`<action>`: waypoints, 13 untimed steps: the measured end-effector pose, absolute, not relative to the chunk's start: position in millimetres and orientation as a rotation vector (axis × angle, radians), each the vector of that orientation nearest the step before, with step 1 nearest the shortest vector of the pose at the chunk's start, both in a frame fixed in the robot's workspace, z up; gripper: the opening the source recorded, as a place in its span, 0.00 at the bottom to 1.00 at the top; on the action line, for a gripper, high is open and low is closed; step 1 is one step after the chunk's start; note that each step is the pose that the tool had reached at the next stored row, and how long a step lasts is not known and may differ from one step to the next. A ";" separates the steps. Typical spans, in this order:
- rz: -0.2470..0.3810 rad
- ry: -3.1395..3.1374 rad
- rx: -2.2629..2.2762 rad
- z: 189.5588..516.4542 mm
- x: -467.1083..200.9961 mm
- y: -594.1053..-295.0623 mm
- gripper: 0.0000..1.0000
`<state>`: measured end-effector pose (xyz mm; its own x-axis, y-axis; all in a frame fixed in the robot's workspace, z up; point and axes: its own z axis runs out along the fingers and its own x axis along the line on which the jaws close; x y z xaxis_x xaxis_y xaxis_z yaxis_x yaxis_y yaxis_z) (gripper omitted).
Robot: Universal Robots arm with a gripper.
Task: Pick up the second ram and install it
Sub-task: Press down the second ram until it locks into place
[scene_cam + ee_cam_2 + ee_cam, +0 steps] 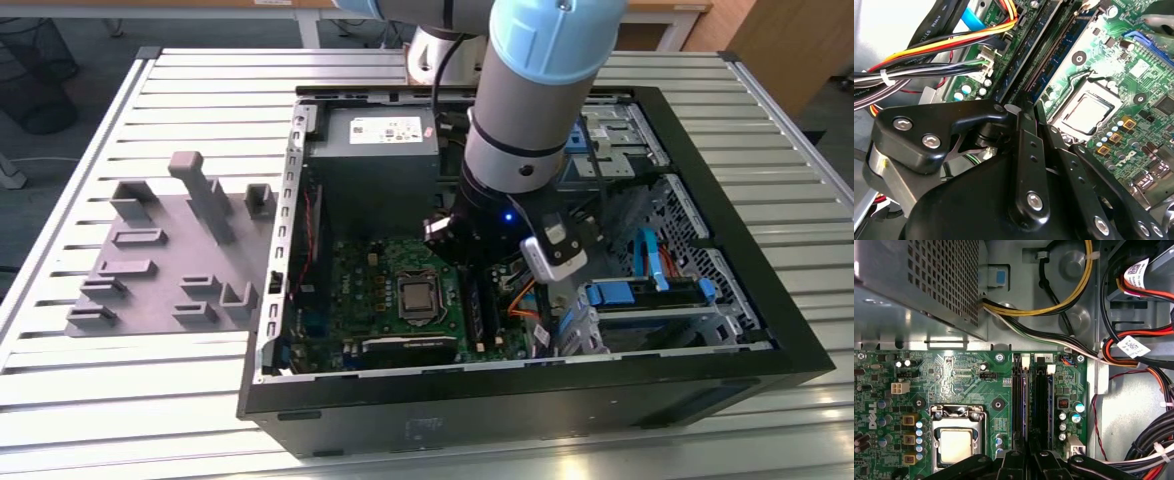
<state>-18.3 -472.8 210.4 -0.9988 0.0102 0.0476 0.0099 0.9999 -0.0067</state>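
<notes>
Slatted metal table carries an open case; the arm reaches down into it over the motherboard. In the first wrist view the gripper has its fingers drawn narrow, down at the ram, which stands in its slot beside the CPU socket. White barcode labels tag the cables.

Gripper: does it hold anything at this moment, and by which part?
It cannot be told. The gripper sits low over the memory slots of the motherboard, and its own body hides any hold.
</notes>
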 end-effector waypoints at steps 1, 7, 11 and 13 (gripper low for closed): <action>0.010 -3.094 -0.015 210.7 -18.3 -472.8 0.14; 0.011 -3.094 -0.017 210.9 -18.4 -472.9 0.14; 0.011 -3.094 -0.019 210.2 -18.4 -472.9 0.14; 0.011 -3.094 -0.019 209.8 -18.4 -472.9 0.14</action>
